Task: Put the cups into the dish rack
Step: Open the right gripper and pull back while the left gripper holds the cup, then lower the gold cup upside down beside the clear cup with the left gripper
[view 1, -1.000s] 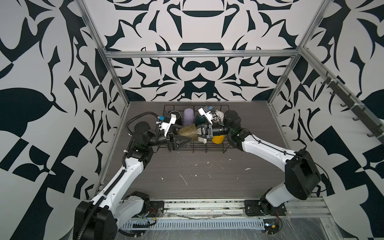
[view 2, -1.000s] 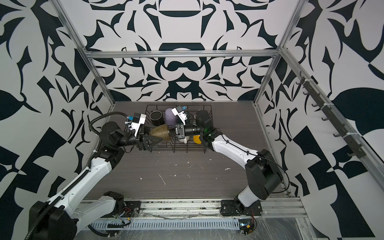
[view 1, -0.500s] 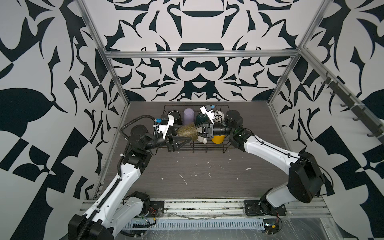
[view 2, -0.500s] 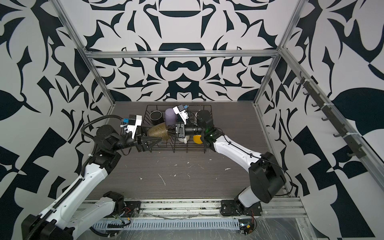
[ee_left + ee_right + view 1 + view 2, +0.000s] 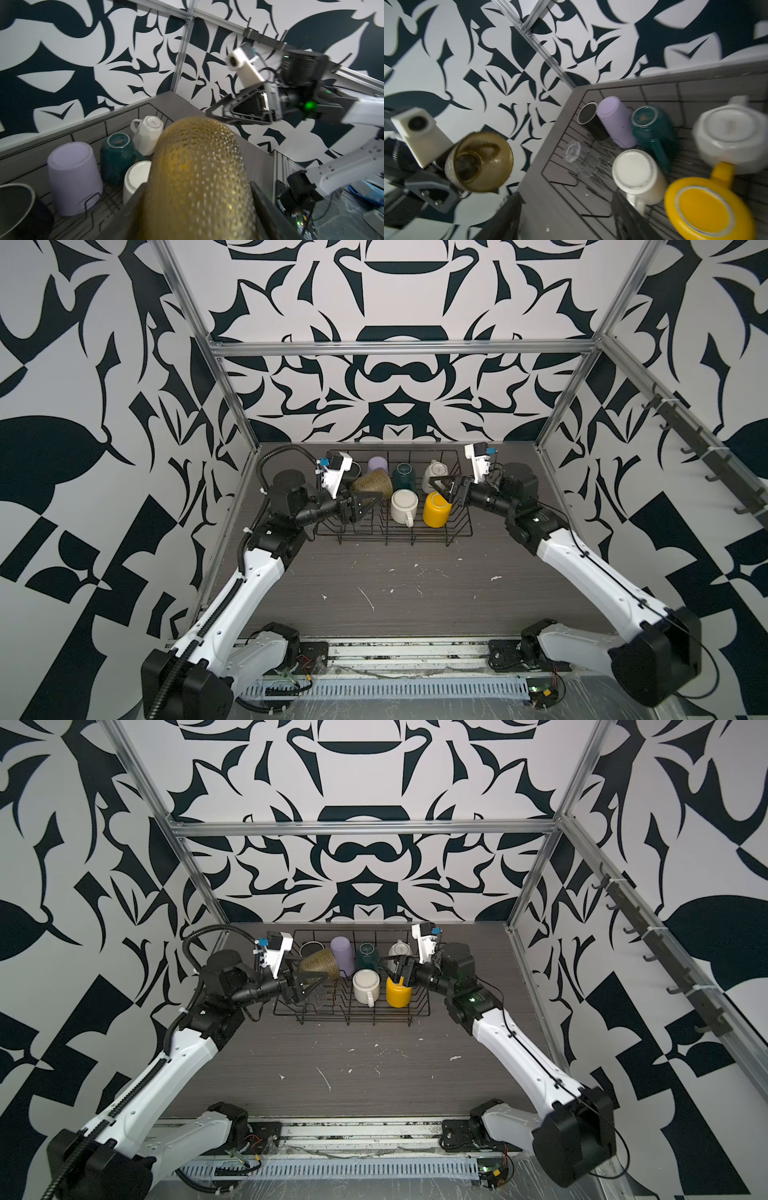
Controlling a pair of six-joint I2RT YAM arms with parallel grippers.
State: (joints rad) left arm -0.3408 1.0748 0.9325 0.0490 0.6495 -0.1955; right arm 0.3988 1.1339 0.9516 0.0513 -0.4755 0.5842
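Observation:
My left gripper (image 5: 370, 495) is shut on the amber-olive glass (image 5: 372, 485), holding it on its side in the air over the left end of the dish rack (image 5: 395, 537). The left wrist view shows that glass (image 5: 197, 166) filling the space between both fingers. My right gripper (image 5: 440, 485) stands open and empty above the rack's right end, apart from the glass. In the rack sit a black mug (image 5: 588, 120), a lilac tumbler (image 5: 377, 465), a teal mug (image 5: 403, 477), a faceted white mug (image 5: 434, 475), a cream mug (image 5: 404, 506), a yellow mug (image 5: 436, 510) and a clear glass (image 5: 577, 158).
The rack stands at the back of the dark wooden table (image 5: 395, 593), near the patterned back wall. Aluminium frame posts (image 5: 232, 398) rise at the table's back corners. Small white flecks lie on the table in front of the rack.
The right gripper has opened, let go of the amber-olive glass and drawn back to the right. The glass stays with the left gripper, now slightly further back.

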